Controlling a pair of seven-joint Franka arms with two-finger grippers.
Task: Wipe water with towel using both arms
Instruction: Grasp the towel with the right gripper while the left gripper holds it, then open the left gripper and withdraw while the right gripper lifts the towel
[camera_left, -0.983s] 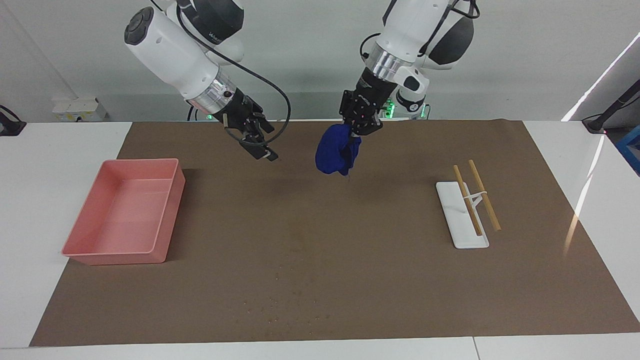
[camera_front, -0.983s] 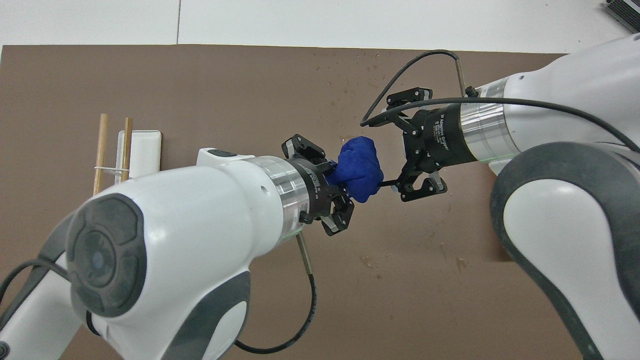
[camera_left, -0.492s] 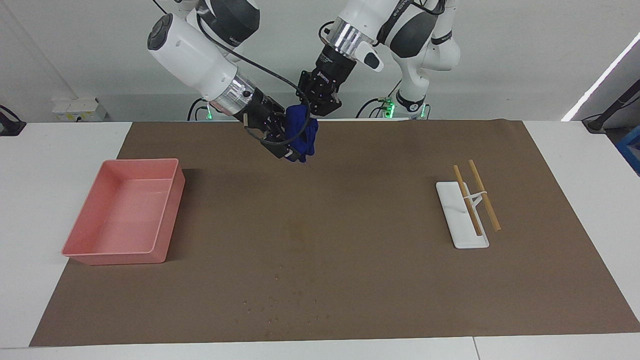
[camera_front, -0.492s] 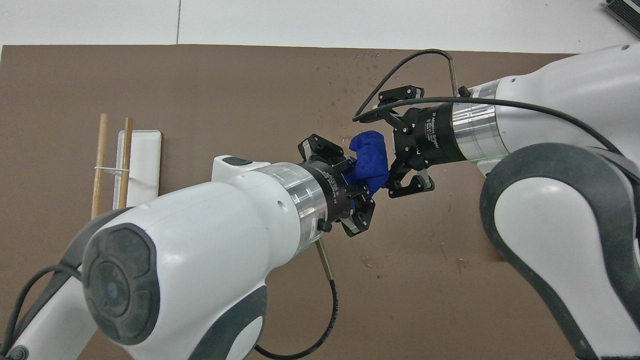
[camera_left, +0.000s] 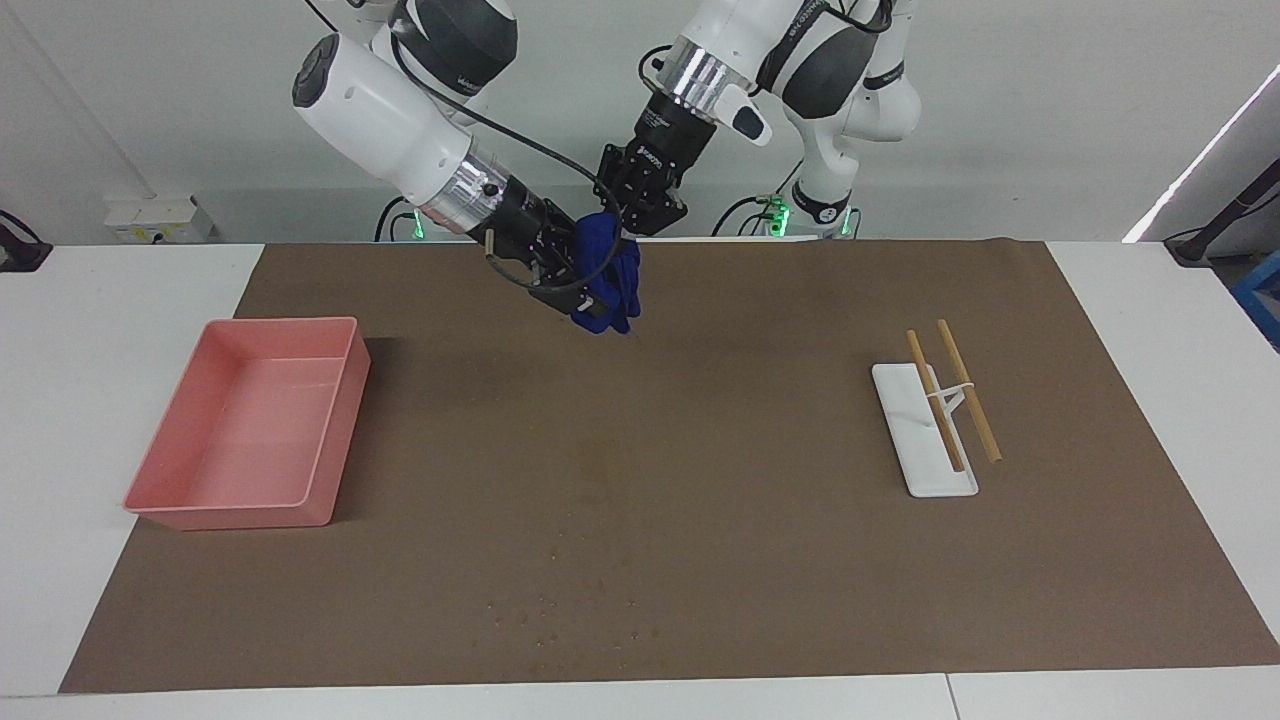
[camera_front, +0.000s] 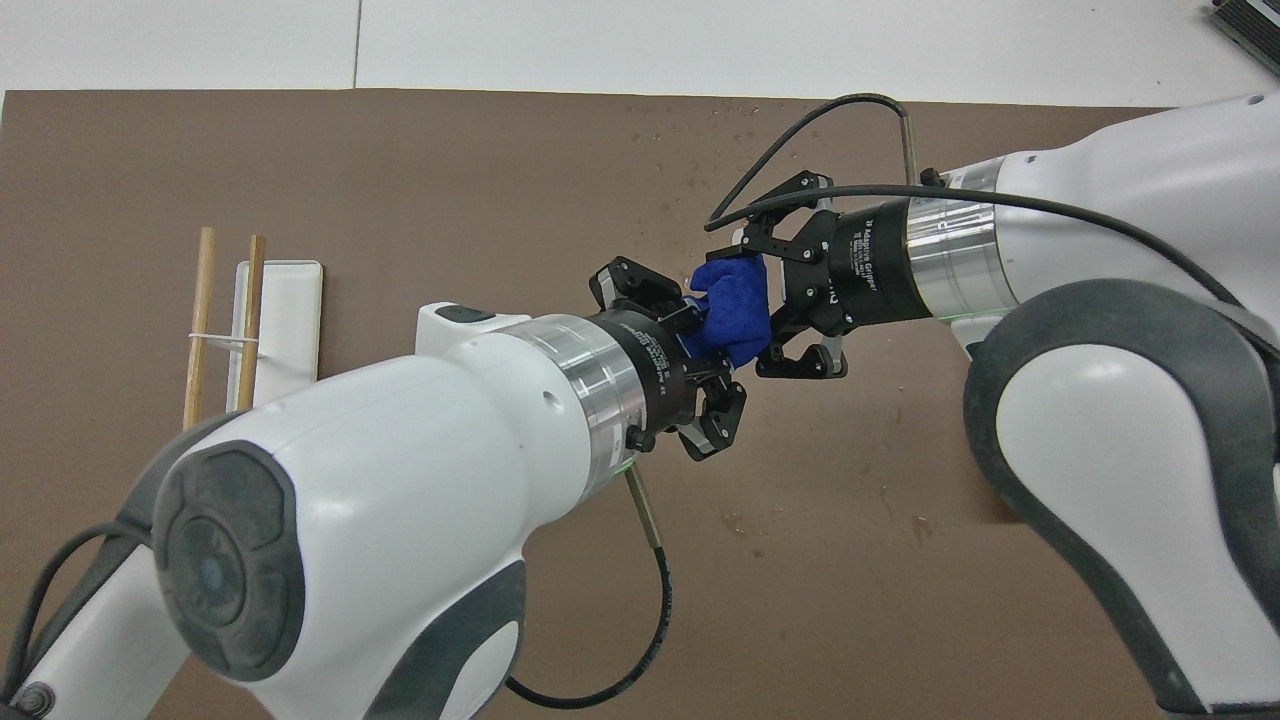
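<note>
The deep-blue towel (camera_left: 612, 275) hangs in the air between both grippers, over the mat's part nearest the robots; it also shows in the overhead view (camera_front: 735, 300). My left gripper (camera_left: 630, 225) grips it from above (camera_front: 705, 345). My right gripper (camera_left: 590, 285) has its fingers round the towel from the right arm's side (camera_front: 755, 305). The water (camera_left: 600, 465) is a faint yellowish blotch on the mat's middle, farther from the robots than the towel. Both grippers cover that spot in the overhead view.
An empty pink tray (camera_left: 340, 420) stands toward the right arm's end. A white rest (camera_left: 920, 440) with two banded chopsticks (camera_left: 965, 390) lies toward the left arm's end, also in the overhead view (camera_front: 285, 300). Tiny pale specks (camera_left: 590, 600) dot the brown mat (camera_left: 800, 560).
My left gripper carried the towel up and toward the right arm. My right gripper came in and is closing round it. In the last half second the towel sank slightly.
</note>
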